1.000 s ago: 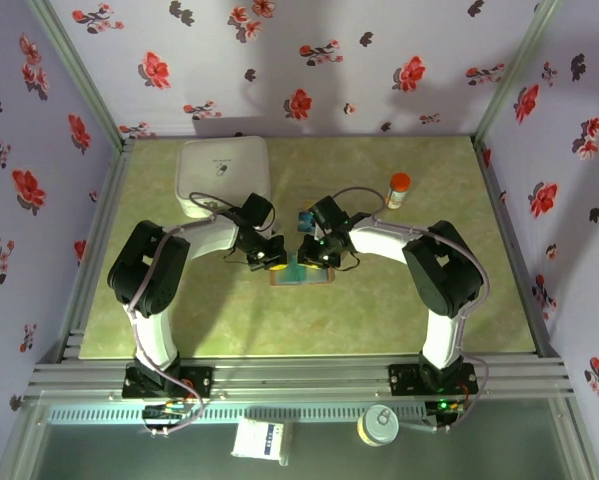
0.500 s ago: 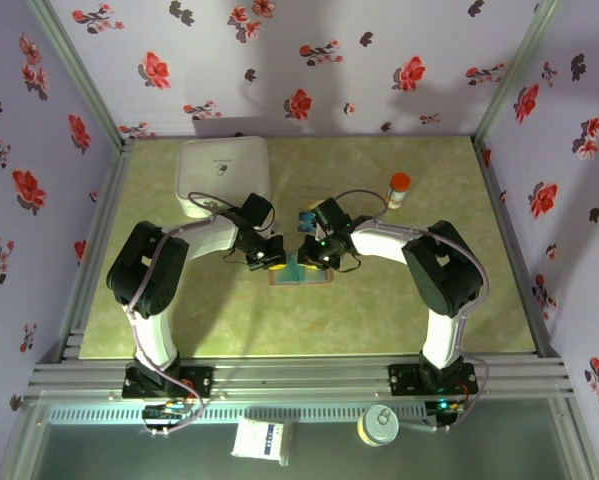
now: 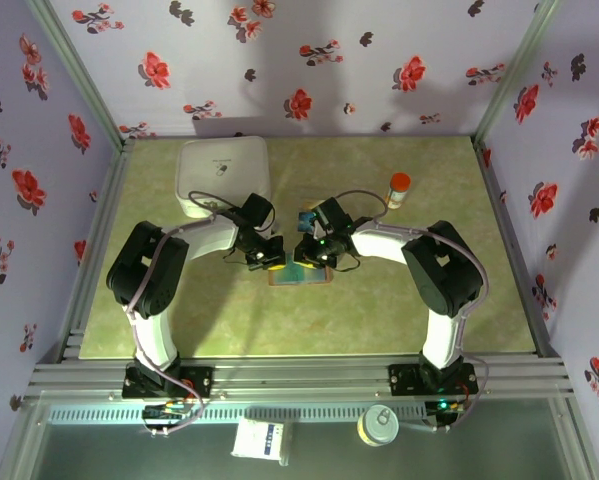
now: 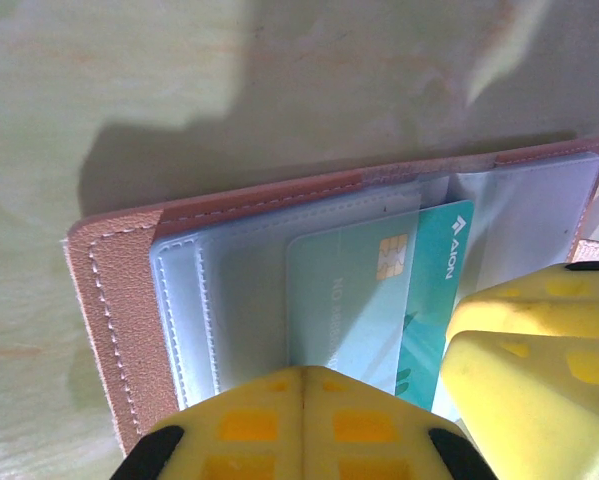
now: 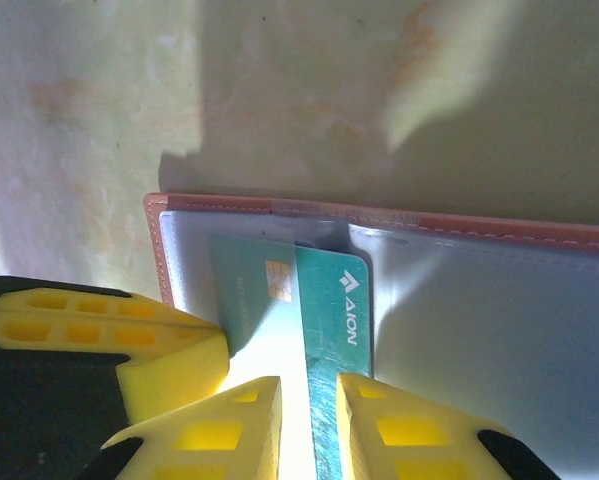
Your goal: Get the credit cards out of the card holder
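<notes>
The table (image 3: pixel 401 291) is a pale green mat, boxed in by flowered walls (image 3: pixel 309 60). At its far left sits a white rounded box (image 3: pixel 224 172). The left arm (image 3: pixel 154 270) and the right arm (image 3: pixel 434 265) both bend inward, so their heads meet over the middle of the table. A little bottle (image 3: pixel 398 189) with an orange cap stands upright at the far right, well apart from them.

Between the two heads the wallet (image 3: pixel 301 272) lies open and flat on the mat. Up close it is tan leather around the rim (image 4: pixel 119 300) with clear pockets inside (image 5: pixel 499 330).

The left gripper (image 3: pixel 267 258) is down on the wallet's left half. Seen from its own wrist, its yellow fingers are pressed together with no gap (image 4: pixel 301 385), resting on the pocket edge.

The right gripper (image 3: pixel 314 252) is just beside it, with its fingers a thin slit apart (image 5: pixel 309 395).

A teal card (image 4: pixel 349 290) with a gold chip is halfway out of its pocket. One part looks pale under the clear plastic, and the other is bare and darker. From the right wrist, the card's bare edge (image 5: pixel 329 300) runs straight down into that slit, not pinched between the two fingers.
</notes>
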